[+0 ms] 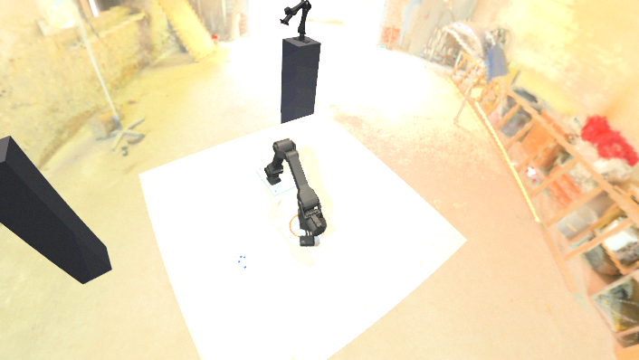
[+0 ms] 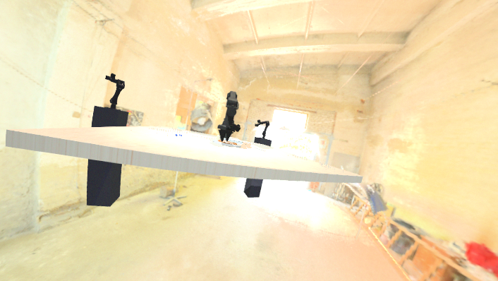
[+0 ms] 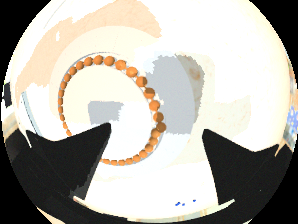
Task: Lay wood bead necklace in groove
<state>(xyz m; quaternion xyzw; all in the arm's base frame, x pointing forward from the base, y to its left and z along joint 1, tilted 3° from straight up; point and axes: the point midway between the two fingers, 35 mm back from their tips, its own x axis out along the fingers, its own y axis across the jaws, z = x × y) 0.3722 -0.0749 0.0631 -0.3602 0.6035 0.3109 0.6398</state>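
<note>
1 orange bead necklace point(image 1: 290, 228) point(image 2: 231, 143) point(image 3: 109, 61) on the round board point(image 2: 235, 145) point(image 3: 107, 39), apparently along its groove, end effector point(image 1: 309, 233) point(image 2: 225, 140) point(image 3: 157, 129) spread wide, released

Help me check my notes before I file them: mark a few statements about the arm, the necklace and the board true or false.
1. The end effector is open. True.
2. The bead necklace is green. False: it is orange.
3. The necklace hangs from the end effector. False: it lies on the round board.
4. Small blue marks show off the board. True.
</note>
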